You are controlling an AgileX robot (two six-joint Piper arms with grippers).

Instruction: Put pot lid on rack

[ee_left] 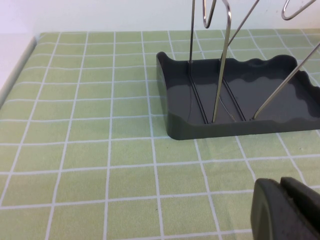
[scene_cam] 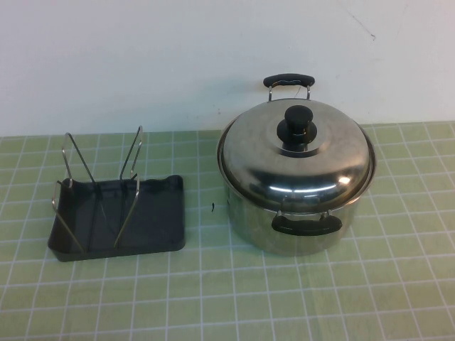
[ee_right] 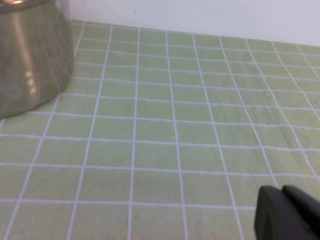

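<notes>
Covering the whole table (scene_cam: pixel 234 298), your green checked mat carried the steel pot (scene_cam: pixel 295 224) on the right, with the pot lid (scene_cam: pixel 297 145) seated squarely on it, black knob up. To its left, apart from the pot, stood the rack (scene_cam: pixel 117 213), its wire loops rising from the dark tray. Your left gripper (ee_left: pixel 287 210) hovered low near the rack's tray, fingers pressed together. Your right gripper (ee_right: pixel 287 215) hung over bare mat, well clear of the pot, fingers likewise together.

pot lid (scene_cam: pixel 302 153): shiny domed steel, black knob, sitting flat on the pot, off to the rack's right
rack (scene_cam: pixel 117 213): wire loops upright in dark grey tray, just ahead of left gripper (ee_left: pixel 287 210)
</notes>
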